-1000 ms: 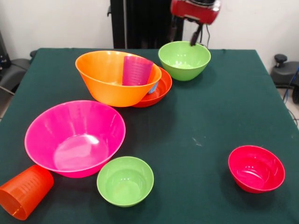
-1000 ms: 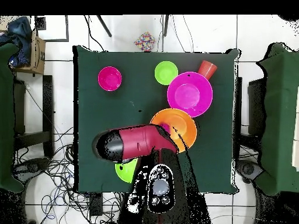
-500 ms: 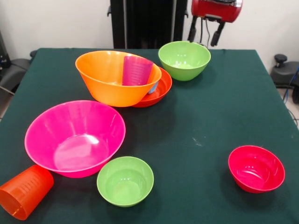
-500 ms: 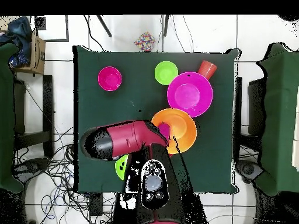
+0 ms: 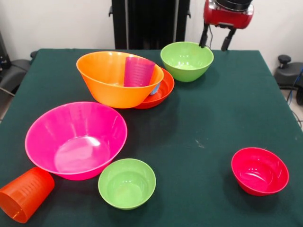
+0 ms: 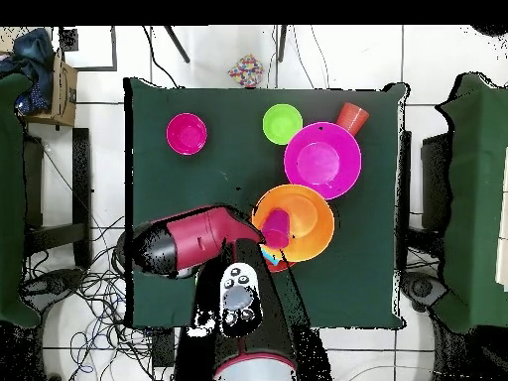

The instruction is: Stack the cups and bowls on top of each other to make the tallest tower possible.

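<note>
My gripper (image 5: 215,41) hangs open and empty at the table's far edge, just behind and right of the medium lime green bowl (image 5: 186,60). The tower is a large orange bowl (image 5: 113,78) leaning on a shallow red-orange bowl (image 5: 163,91). A purple cup (image 5: 138,71) stands inside it, and a blue cup (image 5: 155,89) peeks out between the two bowls. An orange cup (image 5: 24,194) lies on its side at the near left. In the overhead view my arm (image 6: 189,243) hides the gripper and the medium green bowl.
On the green table (image 5: 213,118) stand a large pink bowl (image 5: 75,139), a small lime green bowl (image 5: 127,183) and a small crimson bowl (image 5: 259,170). The overhead view shows the same pink (image 6: 322,159), small green (image 6: 283,123) and crimson (image 6: 187,133) bowls.
My gripper has moved from the medium green bowl's rim toward the picture's right in the front view. The bowls and cups have not moved.
</note>
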You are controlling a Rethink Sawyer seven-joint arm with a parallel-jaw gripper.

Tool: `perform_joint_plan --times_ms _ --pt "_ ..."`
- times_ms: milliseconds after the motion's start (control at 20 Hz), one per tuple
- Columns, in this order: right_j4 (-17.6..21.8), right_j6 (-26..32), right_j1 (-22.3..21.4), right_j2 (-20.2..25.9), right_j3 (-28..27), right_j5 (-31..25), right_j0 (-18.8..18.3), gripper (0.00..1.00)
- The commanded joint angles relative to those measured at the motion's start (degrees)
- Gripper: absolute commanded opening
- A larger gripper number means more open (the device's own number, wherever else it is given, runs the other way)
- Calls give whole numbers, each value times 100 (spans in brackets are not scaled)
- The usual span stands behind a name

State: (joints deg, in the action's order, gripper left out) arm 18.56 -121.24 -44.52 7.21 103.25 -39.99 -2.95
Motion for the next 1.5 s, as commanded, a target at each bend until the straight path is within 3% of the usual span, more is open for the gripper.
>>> perform_joint_plan --times_ms 50,1500 --pt "608 274 573 337 -152 182 301 100" --pt "1499 -58 1214 -13 -66 917 498 100"
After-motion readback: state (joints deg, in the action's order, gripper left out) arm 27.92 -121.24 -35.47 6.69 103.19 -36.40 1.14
